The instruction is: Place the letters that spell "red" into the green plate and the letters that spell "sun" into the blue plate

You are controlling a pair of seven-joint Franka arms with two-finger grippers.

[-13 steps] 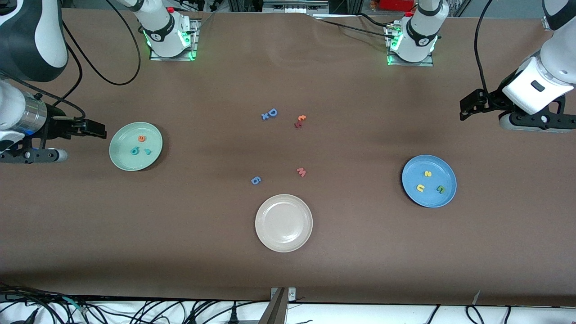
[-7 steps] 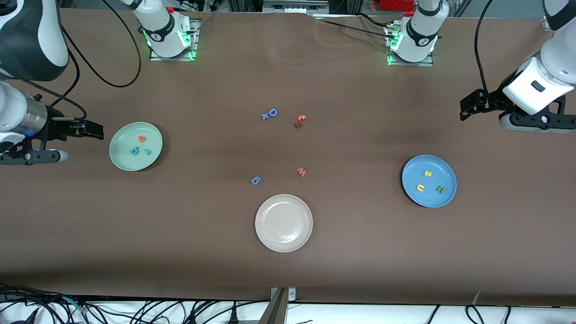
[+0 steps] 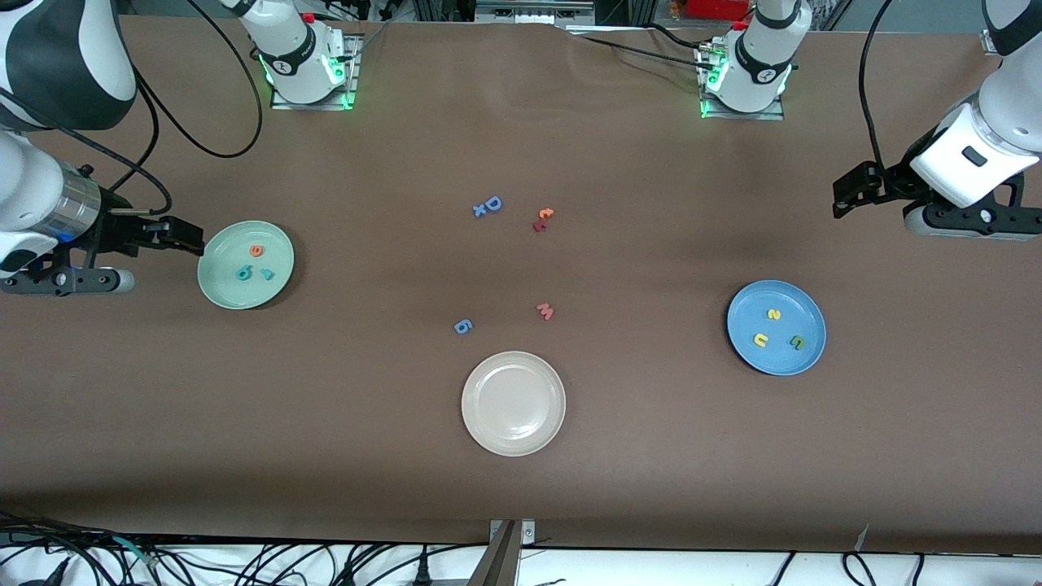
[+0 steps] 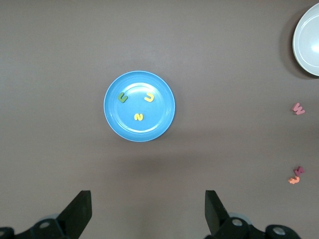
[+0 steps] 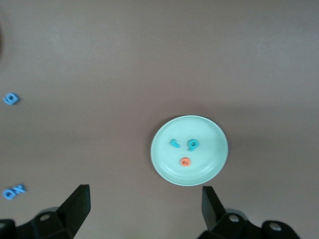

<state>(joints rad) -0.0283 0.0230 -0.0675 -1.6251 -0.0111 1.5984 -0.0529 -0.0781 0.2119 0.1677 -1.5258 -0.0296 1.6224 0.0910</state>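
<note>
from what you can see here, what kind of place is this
Most likely a robotics lab bench: two arm bases bolted to a brown table, cables along its edge, and foam letters sorted into a green plate and a blue plate as a test task.

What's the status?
Left gripper, right gripper: open, empty, at table ends. Red letters in green plate; sun letters in blue plate. Nothing obstructing.

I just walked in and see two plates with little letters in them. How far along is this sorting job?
It looks finished. The green plate holds the teal "r", teal "d" and orange "e". The blue plate holds the yellow "s", yellow "u" and green "n". Nothing is in hand: the right gripper and left gripper are both open and empty. Nothing appears left.
</note>
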